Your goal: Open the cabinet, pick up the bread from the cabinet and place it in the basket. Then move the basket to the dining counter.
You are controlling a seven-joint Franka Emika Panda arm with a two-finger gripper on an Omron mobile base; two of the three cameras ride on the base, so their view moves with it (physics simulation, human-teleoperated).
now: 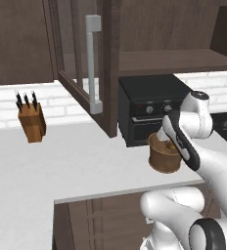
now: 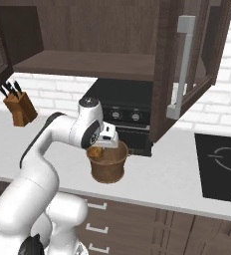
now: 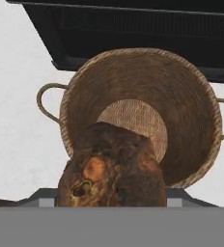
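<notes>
**Bread over basket: release pending**

While the hand point(image 2: 103, 145) grips the bread point(image 3: 111, 166) directly above the woven basket point(image 3: 181, 96), note that you have one loaf and one basket, with two side loop handles. I judge the loaf light, firm-crusted and unlikely to slip. The basket, standing on the tabletop point(image 1: 61, 161) before the oven point(image 1: 149, 93), looks stiff; take it by the rim. Two cabinet point(image 1: 79, 93) doors stand open.

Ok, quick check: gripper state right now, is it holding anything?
Gripper: shut on the bread, held just above the open basket.
</notes>
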